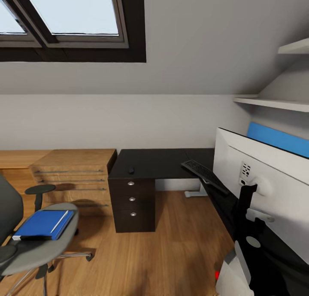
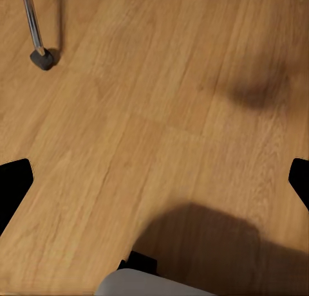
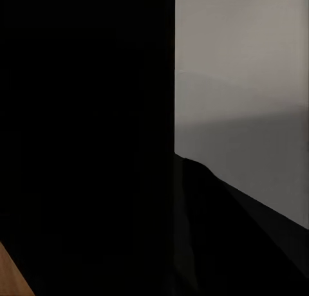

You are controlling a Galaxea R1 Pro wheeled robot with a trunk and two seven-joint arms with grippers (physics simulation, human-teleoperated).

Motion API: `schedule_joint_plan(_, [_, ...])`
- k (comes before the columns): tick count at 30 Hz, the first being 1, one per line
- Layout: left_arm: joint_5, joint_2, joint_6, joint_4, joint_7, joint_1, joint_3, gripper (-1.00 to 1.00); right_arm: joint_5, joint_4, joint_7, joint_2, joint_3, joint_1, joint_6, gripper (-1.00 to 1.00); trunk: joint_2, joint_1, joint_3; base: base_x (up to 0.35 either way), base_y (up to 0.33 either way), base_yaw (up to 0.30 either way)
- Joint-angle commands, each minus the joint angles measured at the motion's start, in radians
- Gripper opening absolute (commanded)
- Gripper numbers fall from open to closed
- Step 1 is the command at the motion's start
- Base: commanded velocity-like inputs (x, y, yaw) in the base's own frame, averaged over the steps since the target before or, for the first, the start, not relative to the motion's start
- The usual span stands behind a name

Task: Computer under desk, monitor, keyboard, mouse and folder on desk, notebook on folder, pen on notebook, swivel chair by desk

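Right beside the right gripper, grip state can't tell, the monitor (image 1: 274, 188) could easily get knocked off the desk (image 1: 154, 163).

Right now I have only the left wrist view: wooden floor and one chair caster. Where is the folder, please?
Observer: In the head view, the blue folder lies on the seat of the swivel chair, at the left.
Operator: Is something lying on it?
Observer: Yes, the pale pen rests on top, near its right edge.
Operator: And the mouse?
Observer: The mouse sits on the desk, above the drawer unit.
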Motion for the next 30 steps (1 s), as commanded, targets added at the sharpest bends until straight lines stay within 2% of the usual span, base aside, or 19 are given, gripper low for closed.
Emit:
schedule_joint_plan(1, [-0.005,0.0,0.0,-0.002,0.001,0.0,0.004,1.0,0.006,0.0,-0.005,0.0,0.001,-0.001,-0.003,-1.0,-0.001,0.0,-0.001,-0.165,0.0,0.0])
schedule_joint_plan(11, [-0.007,-0.003,-0.005,-0.002,0.001,0.0,0.002,1.0,0.006,0.0,-0.005,-0.001,0.001,-0.001,-0.003,-1.0,-0.001,0.0,-0.001,-0.045,0.0,0.0])
schedule_joint_plan(30, [-0.006,-0.002,-0.009,-0.002,0.002,0.0,0.001,1.0,0.006,0.0,-0.005,-0.002,0.0,0.0,-0.003,-1.0,0.132,-0.073,0.059,0.0,0.0,0.0])
